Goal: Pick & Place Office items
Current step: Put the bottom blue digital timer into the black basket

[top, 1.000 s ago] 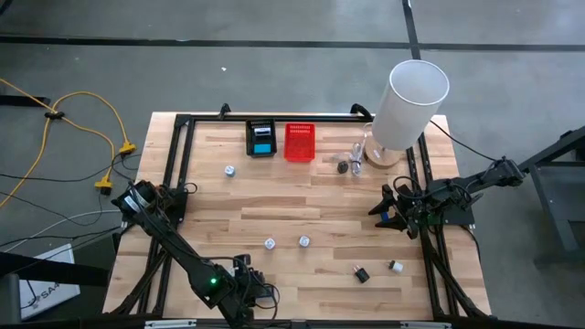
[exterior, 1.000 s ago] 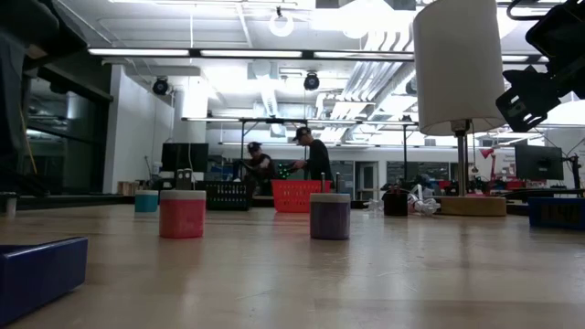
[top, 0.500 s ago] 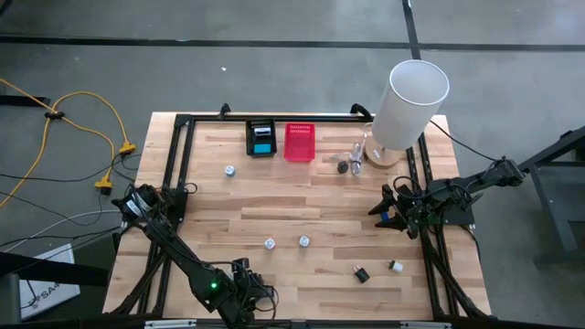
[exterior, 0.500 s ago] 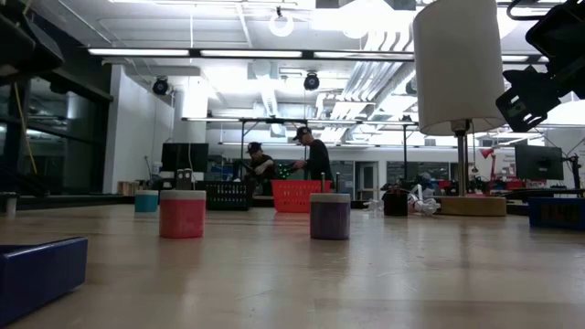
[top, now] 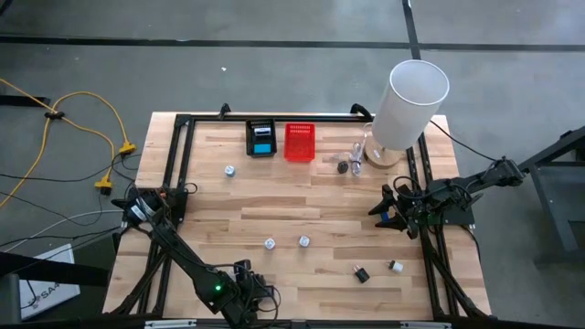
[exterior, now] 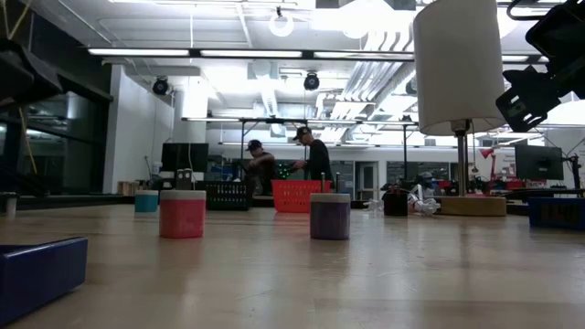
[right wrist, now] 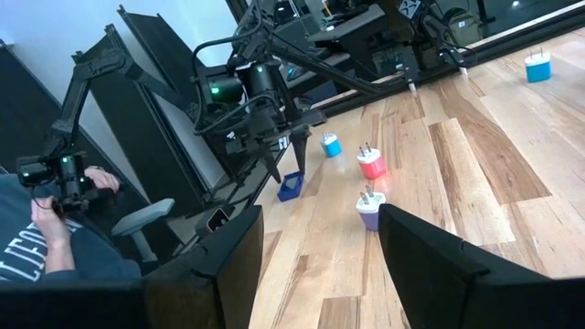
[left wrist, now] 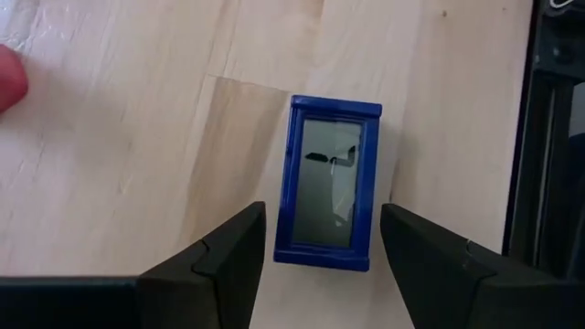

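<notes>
The blue-framed tag lies flat on the wood near the table's near-left corner; the low view shows it as a blue block. My left gripper hangs over it, open, one finger on each side of its near end; whether they touch it does not show. In the high view the left gripper hides the tag. Small plug-like pieces stand on the table: red, purple and teal. My right gripper waits open at the right edge.
The black basket and the red basket sit at the far edge, with the tall white cylinder to their right. Small pieces lie near the right front and by the cylinder. A person sits beyond the table.
My left arm has shifted a little toward the table's near edge. The blue-framed tag and the other pieces have stayed where they were.
</notes>
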Action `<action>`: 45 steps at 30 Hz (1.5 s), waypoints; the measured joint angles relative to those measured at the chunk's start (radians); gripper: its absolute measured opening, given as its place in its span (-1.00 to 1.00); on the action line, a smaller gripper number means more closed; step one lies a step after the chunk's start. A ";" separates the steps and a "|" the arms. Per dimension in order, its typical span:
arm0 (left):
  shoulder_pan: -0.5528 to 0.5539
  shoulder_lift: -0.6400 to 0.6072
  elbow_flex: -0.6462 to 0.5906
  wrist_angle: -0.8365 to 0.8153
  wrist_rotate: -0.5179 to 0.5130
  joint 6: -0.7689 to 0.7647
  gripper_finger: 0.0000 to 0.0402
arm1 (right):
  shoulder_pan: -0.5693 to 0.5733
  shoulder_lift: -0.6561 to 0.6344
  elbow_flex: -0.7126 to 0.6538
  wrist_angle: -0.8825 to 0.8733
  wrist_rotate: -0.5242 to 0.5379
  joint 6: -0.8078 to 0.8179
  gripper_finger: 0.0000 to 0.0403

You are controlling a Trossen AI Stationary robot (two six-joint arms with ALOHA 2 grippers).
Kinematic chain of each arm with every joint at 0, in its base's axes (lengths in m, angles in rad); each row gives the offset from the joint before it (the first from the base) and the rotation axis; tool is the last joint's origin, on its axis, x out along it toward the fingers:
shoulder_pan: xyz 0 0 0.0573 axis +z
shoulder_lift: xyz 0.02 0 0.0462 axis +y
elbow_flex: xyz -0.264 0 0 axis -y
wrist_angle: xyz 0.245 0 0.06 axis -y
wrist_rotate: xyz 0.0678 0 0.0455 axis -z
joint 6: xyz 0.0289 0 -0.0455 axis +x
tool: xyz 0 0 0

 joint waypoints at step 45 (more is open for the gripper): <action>0.000 0.026 0.000 0.003 0.000 -0.019 -0.21 | 0.000 0.000 0.000 0.000 0.000 0.000 0.01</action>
